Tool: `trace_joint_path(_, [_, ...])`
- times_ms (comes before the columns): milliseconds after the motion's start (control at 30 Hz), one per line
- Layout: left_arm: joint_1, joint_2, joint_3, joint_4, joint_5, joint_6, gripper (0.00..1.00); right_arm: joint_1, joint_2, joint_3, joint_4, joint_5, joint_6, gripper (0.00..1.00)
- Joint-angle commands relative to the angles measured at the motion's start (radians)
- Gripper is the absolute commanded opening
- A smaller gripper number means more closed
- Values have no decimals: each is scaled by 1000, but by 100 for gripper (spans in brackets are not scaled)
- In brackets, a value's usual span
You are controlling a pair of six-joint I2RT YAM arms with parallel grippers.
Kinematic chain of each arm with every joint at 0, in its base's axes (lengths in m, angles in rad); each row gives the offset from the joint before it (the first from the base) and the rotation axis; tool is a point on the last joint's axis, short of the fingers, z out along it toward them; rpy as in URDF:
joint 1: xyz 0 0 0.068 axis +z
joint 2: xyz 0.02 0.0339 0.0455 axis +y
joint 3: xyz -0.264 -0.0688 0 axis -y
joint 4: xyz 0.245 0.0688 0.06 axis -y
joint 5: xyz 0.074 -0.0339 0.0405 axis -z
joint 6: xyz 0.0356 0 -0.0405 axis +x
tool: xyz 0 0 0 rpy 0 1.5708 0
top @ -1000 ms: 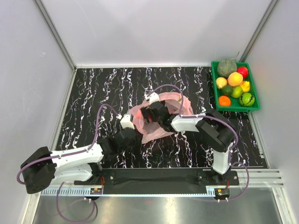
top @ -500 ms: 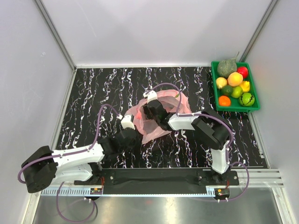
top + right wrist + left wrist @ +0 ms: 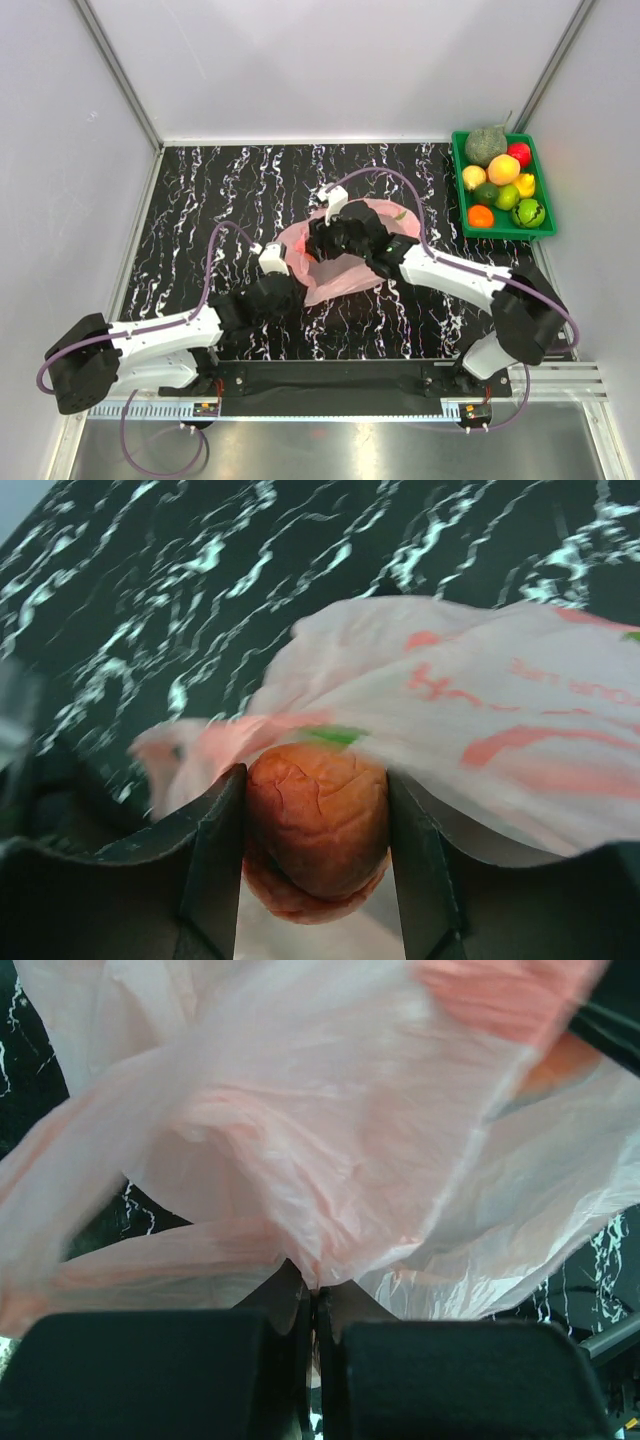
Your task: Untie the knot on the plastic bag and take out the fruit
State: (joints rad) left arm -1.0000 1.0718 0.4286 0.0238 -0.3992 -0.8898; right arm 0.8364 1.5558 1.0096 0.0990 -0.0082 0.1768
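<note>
The plastic bag (image 3: 350,262), thin and pink, lies crumpled mid-table. My left gripper (image 3: 293,287) is shut on its near-left edge; in the left wrist view the jaws (image 3: 315,1295) pinch a fold of the pink film (image 3: 330,1140). My right gripper (image 3: 322,243) reaches into the bag's mouth from the right. In the right wrist view it (image 3: 318,855) is shut on a wrinkled orange-brown fruit (image 3: 318,815), held between both fingers (image 3: 210,865) with the bag draped just over it. I cannot make out the knot.
A green tray (image 3: 541,231) stands at the back right, holding several small fruits (image 3: 503,169), a grey-green melon (image 3: 486,145) and a red fruit (image 3: 519,153). White walls enclose the black marbled table (image 3: 200,190).
My right arm has stretched out, its elbow swinging right and toward the near edge, while its gripper stays in the bag. The bag has shifted slightly right. The left arm has hardly moved.
</note>
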Motion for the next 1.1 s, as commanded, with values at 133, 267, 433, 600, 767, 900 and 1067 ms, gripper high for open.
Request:
trace_joint_path(133, [6,-1,59,31,-35,9,0,6,-112,86,-411,-309,-29,0])
trace_joint_path(267, [11,-4,55,18,-40,9,0,6,-245,72,-516,-345,-74,0])
trace_joint_path(433, [12,-10,48,8,-35,3,0,4,-492,69,-550,-254,-83,0])
trace_joint_path(600, [12,-1,48,-4,-27,0,0,-3,-618,101,-476,211,-94,0])
trace_joint_path(767, [12,-10,50,-16,-23,-1,0,-221,-485,234,-521,628,-12,0])
trace_joint_path(900, [12,-22,53,-21,-15,0,0,-621,-276,360,-671,530,202,0])
trace_joint_path(1067, [12,-30,61,-21,-3,8,0,-922,-107,382,-644,475,325,0])
